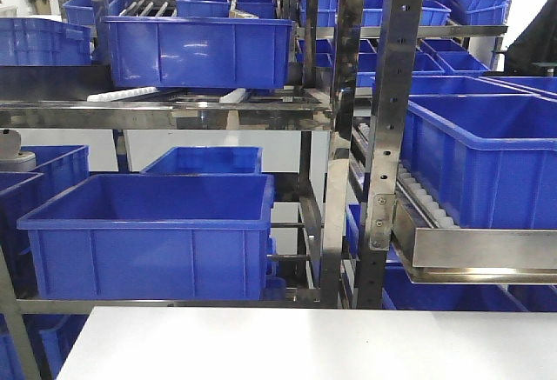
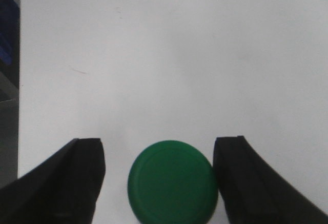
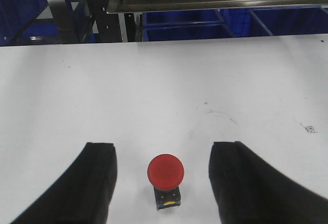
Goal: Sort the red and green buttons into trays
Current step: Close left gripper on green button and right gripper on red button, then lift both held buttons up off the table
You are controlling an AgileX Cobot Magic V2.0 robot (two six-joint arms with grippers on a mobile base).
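My left gripper (image 2: pixel 159 149), spread wide, straddles a round green plastic button (image 2: pixel 172 182). My right gripper (image 3: pixel 161 152) — likewise unclenched — brackets a red-capped, black-based button (image 3: pixel 165 171).

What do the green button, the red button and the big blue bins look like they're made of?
Green button: probably moulded plastic, matte, judging by its even colour and the faint ring near its edge. Red button: likely plastic too, with a smooth cap and a soft sheen. Blue bins: probably rigid plastic, slightly glossy, with ribbed walls and thick rims.
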